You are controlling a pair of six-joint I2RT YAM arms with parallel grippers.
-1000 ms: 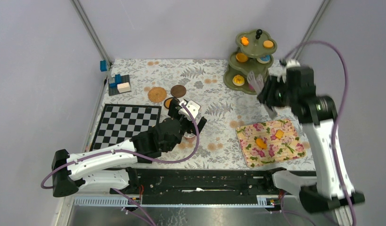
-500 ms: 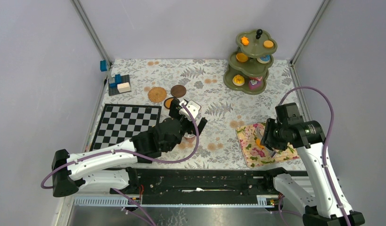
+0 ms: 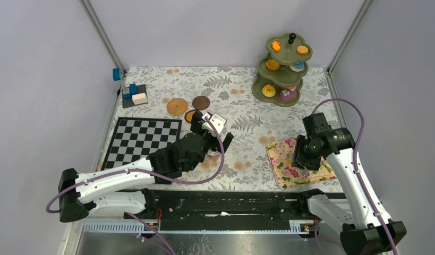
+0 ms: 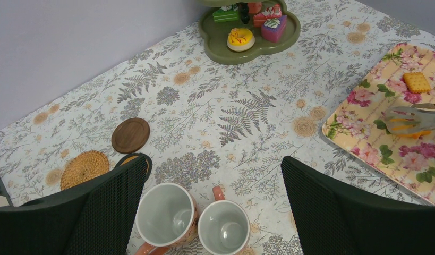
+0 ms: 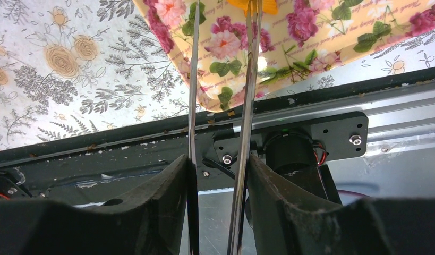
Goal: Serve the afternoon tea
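My left gripper (image 3: 214, 139) is open and is held high above two pinkish mugs (image 4: 166, 214) (image 4: 223, 227) that stand upright, empty and touching. My right gripper (image 5: 218, 164) is shut on metal tongs (image 5: 247, 79). The tong tips reach an orange treat (image 4: 403, 126) on the pink floral tray (image 3: 281, 170). A square cookie (image 4: 417, 82) lies on the tray beside it. The olive-green three-tier stand (image 3: 281, 69) at the back right holds several donuts and cakes. A dark wooden coaster (image 4: 130, 135) and a woven coaster (image 4: 84, 168) lie behind the mugs. The yellow mug is not clearly visible.
A black-and-white chessboard (image 3: 143, 141) lies at the left under my left arm. Blue and white blocks (image 3: 134, 94) sit at the back left. The black base rail (image 5: 310, 133) runs just below the tray's near edge. Metal frame posts stand at both back corners.
My right arm has swung from beside the stand down and forward to the floral tray, carrying the tongs. The left arm and mugs have not moved.
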